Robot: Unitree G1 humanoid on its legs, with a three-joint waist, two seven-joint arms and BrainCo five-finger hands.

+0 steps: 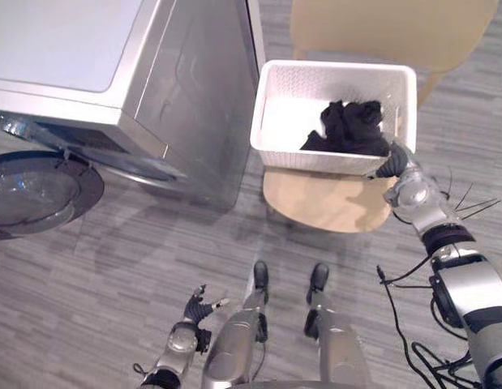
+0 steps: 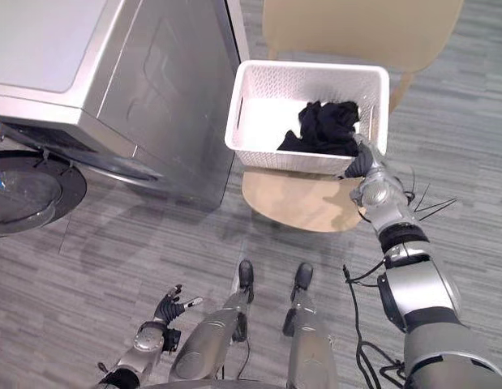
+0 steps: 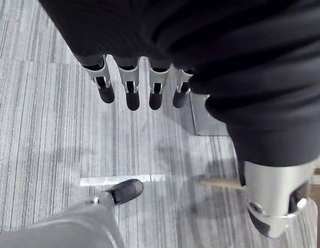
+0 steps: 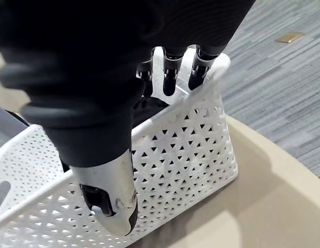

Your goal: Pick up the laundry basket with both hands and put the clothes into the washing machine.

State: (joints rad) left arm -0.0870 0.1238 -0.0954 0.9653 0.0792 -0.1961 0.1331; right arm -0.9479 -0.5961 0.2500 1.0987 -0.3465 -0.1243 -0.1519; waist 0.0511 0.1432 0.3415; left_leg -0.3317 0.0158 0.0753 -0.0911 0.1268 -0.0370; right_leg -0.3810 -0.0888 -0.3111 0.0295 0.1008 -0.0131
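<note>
Resting right hand (image 1: 394, 164) on 4 o'clock corner of laundry basket (image 1: 315, 156), fingers (image 4: 168, 77) straight over rim, thumb apart, ready for clamping. Keeping left hand (image 1: 198, 310) spread at 7 o'clock.

Laundry basket (image 1: 271, 121) sits just beside the washing machine (image 1: 194, 97), a tight squeeze on that flank. Near rim and right flank face open floor. The machine's open door (image 1: 36, 190) juts out at left.

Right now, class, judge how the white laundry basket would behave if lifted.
The laundry basket is probably light and stiff: perforated plastic walls, little inside. It might tilt toward the dark clothes bunched at one end.
</note>
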